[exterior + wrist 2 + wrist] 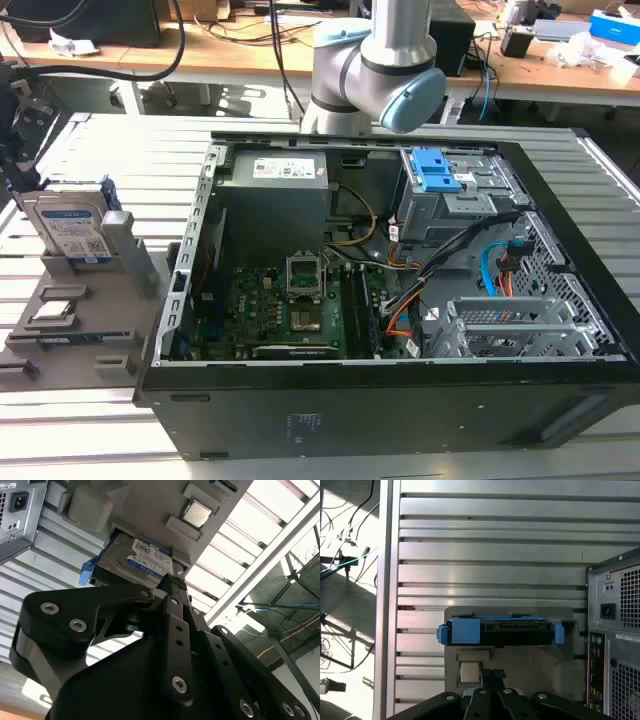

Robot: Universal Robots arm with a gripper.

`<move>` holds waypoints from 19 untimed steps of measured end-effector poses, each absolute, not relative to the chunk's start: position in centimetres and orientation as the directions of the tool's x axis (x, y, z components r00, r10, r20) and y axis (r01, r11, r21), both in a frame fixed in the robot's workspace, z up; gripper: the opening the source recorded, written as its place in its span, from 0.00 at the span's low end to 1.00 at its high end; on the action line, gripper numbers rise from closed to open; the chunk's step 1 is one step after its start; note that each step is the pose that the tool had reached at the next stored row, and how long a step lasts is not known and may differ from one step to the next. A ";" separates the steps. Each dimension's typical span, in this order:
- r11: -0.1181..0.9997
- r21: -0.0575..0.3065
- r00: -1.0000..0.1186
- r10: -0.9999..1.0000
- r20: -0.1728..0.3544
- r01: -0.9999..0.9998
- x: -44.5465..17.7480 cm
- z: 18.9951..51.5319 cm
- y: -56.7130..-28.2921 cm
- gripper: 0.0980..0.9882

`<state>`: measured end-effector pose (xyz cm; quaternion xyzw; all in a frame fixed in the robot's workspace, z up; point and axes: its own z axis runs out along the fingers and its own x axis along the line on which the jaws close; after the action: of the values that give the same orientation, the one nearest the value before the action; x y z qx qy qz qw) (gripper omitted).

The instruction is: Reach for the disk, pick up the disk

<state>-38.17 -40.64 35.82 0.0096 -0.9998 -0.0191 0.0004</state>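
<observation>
Silver-grey rectangular disk [72, 225] in its blue plastic bracket stands on edge in the grey plastic fixture [100, 320]. The black gripper [172, 582] hangs near that fixture, just short of the disk, fingers pressed together and empty. Likely rigid, dense and shock-sensitive: clamp across the flat metal faces, not the flexible bracket.

The silver-grey disk [68, 228], blue-bracketed and white-labelled, stands on edge in a grey holder [110, 310].
</observation>
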 end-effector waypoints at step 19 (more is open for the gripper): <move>0.949 0.038 -0.949 -0.314 0.001 -0.314 -38.2 35.8 -40.6 0.01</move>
<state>-38.17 -40.64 35.82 0.1589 -0.9871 -0.0188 0.0033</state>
